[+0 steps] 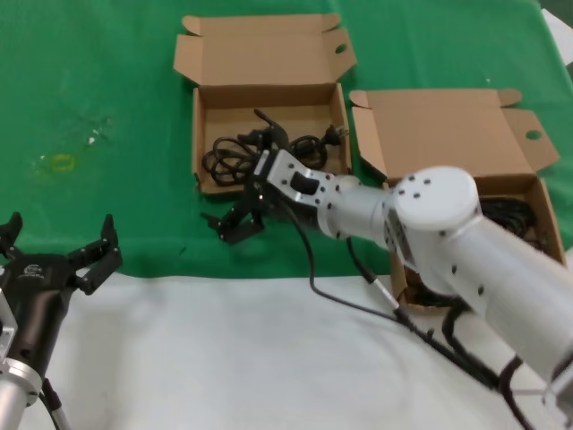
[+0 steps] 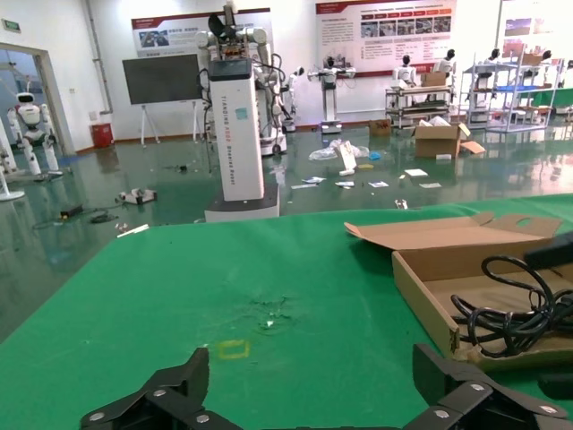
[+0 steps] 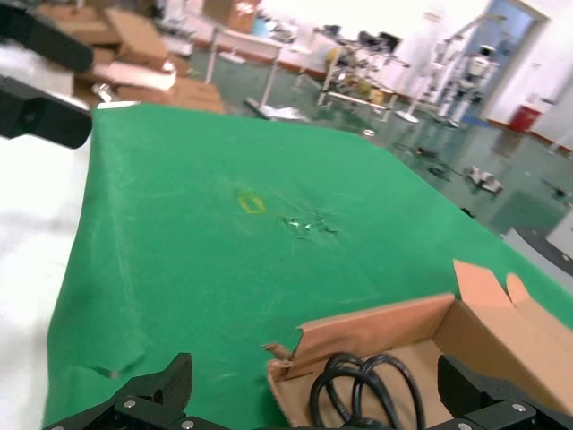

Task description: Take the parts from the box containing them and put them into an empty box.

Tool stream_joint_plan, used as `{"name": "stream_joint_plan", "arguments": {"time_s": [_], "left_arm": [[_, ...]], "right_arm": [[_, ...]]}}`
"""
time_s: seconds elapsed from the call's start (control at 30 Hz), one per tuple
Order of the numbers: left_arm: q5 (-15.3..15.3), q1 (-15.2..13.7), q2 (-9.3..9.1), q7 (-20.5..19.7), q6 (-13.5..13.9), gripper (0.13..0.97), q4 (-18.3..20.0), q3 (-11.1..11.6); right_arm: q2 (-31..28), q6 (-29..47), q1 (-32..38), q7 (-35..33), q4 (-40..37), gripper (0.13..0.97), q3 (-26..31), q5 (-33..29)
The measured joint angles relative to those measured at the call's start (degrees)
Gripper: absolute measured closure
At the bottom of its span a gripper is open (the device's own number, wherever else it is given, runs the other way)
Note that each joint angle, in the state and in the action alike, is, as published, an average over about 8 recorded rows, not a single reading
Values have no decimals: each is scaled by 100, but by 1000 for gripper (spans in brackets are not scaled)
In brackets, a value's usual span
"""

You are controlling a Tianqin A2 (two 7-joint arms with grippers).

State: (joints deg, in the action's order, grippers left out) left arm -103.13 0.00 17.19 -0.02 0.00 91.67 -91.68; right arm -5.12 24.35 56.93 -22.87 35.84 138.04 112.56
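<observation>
Right gripper (image 1: 240,218) spread wide over the front wall of the left box (image 1: 210,186) with cords (image 1: 235,154) coiled inside, left gripper (image 1: 63,253) open too, parked near the table's edge.

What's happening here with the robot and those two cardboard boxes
The robot is moving black power cords between two open cardboard boxes on a green cloth. Its right gripper hangs open just in front of the far box, which already holds a bundle of cords. More cords lie in the near box, partly hidden behind the right arm. The left gripper waits open at the near left.
</observation>
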Motion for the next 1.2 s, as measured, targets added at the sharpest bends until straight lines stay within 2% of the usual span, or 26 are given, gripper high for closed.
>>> {"name": "stream_joint_plan", "arguments": {"time_s": [0.23, 0.53, 0.83, 1.2], "left_arm": [[0, 0, 0, 0, 0, 299, 0, 0], [0, 0, 0, 0, 0, 180, 0, 0], [0, 0, 0, 1, 0, 132, 0, 0], [0, 0, 0, 3, 0, 132, 0, 0]], "right_arm": [[-161, -324, -762, 302, 748, 129, -621, -125], [-368, -742, -1735, 697, 1702, 129, -1413, -287], [-575, -1160, -2710, 1089, 2658, 129, -2209, -449], [-828, -1670, -3908, 1568, 3829, 129, -3180, -646]]}}
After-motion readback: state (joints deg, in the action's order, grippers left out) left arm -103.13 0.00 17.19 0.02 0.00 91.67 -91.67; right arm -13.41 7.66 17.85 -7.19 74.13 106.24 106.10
